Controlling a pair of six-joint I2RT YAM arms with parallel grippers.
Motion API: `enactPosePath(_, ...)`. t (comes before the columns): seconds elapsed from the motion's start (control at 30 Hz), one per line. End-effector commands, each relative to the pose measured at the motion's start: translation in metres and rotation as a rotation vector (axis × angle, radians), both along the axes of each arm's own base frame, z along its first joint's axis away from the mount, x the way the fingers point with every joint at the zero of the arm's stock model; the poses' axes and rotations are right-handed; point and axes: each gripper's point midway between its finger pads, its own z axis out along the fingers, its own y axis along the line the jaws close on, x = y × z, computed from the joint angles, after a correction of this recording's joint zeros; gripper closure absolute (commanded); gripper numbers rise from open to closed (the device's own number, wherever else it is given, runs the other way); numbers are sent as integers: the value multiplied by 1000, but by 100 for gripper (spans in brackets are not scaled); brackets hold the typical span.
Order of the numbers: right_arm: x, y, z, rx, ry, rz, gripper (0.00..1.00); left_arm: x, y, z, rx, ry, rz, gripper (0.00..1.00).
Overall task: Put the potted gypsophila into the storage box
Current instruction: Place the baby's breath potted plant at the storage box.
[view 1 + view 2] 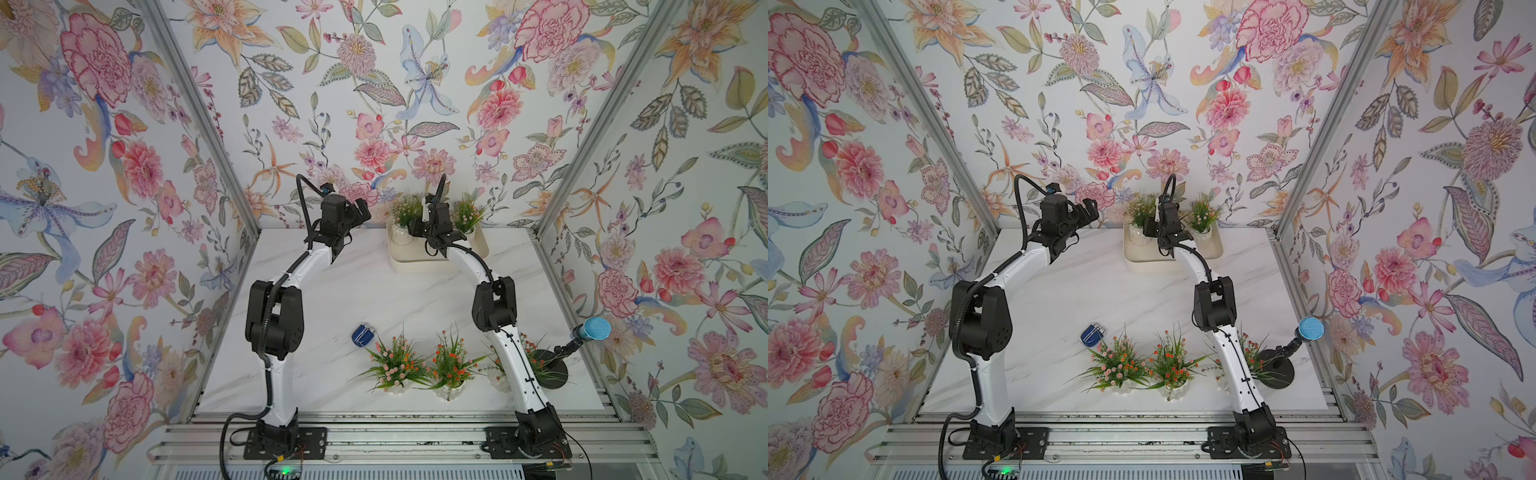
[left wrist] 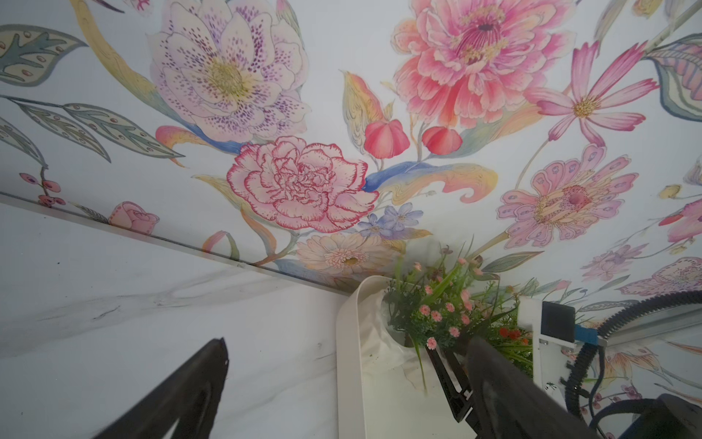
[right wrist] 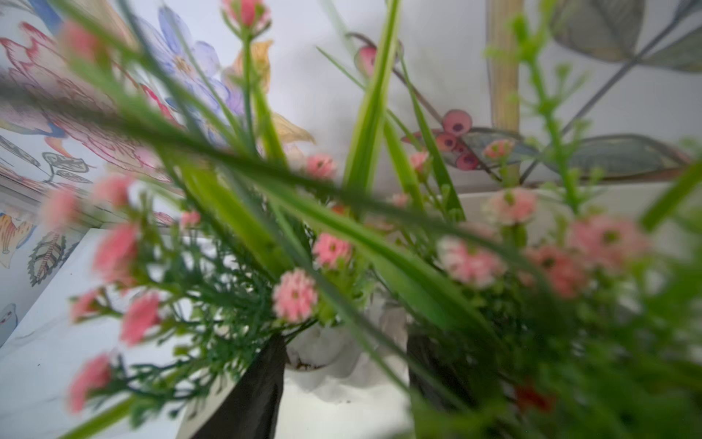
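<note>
Right tool (image 3: 343, 342) over the storage box (image 1: 415, 264), jaws parted around a potted gypsophila (image 3: 323, 347).
The box sits far on the counter (image 1: 332, 299) with two pots inside; three more stand near. Left tool (image 1: 360, 211) hangs wide open, empty.

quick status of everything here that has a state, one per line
cream-white plastic storage box, holds upright pots
two white ribbed gypsophila pots in box, upright
three gypsophila pots on marble table, upright, not yet boxed
left gripper, open, empty
right gripper, fingers apart either side of one pot in box, grip unclear
</note>
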Motion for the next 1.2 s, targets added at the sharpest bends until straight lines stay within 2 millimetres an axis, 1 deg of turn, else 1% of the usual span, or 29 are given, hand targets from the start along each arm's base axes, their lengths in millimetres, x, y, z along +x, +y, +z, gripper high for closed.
enactPosePath(0.0, 2, -2, 46, 32, -85, 9, 44, -2, -9, 1, 14, -2, -14, 0)
enactPosePath(0.07, -2, 1, 64, 26, -115, 33, 40, -6, -7, 2, 17, -7, -18, 0)
enactPosePath(0.23, -23, 18, 115, -30, -208, 112, 34, -26, 1, 13, 8, -46, -9, 0)
enactPosePath(0.3, -32, 23, 137, -37, -235, 127, 32, -38, 4, 13, 18, -50, -11, 0)
enactPosePath(0.37, -43, 28, 153, -46, -252, 141, 31, -51, 8, 13, 35, -45, -13, 0)
enactPosePath(0.43, -57, 35, 165, -71, -265, 155, 29, -65, 13, 11, 71, -27, -20, 0)
enactPosePath(0.53, -78, 45, 175, -143, -271, 160, 25, -89, 23, -4, 150, 60, -25, 0)
enactPosePath(0.6, -95, 53, 173, -211, -262, 159, 19, -107, 31, -21, 209, 146, -25, 0)
enactPosePath(0.7, -124, 67, 173, -276, -256, 163, 10, -137, 39, -42, 262, 241, -53, 0)
enactPosePath(0.77, -142, 76, 174, -296, -249, 153, 2, -157, 44, -48, 276, 266, -64, 0)
enactPosePath(0.8, -151, 79, 175, -303, -247, 143, 0, -168, 46, -50, 283, 273, -77, 0)
enactPosePath(0.83, -155, 77, 175, -309, -240, 121, 0, -177, 46, -55, 289, 286, -94, 0)
enactPosePath(0.87, -172, 93, 177, -314, -244, 133, 0, -187, 46, -60, 293, 302, -112, 0)
enactPosePath(0.93, -191, 102, 179, -340, -252, 113, 0, -205, 46, -70, 290, 336, -148, 0)
enactPosePath(1.07, -235, 120, 186, -424, -289, 64, 0, -243, 47, -89, 287, 386, -211, 1)
enactPosePath(1.17, -270, 130, 183, -473, -300, 41, 0, -268, 52, -103, 308, 412, -239, 1)
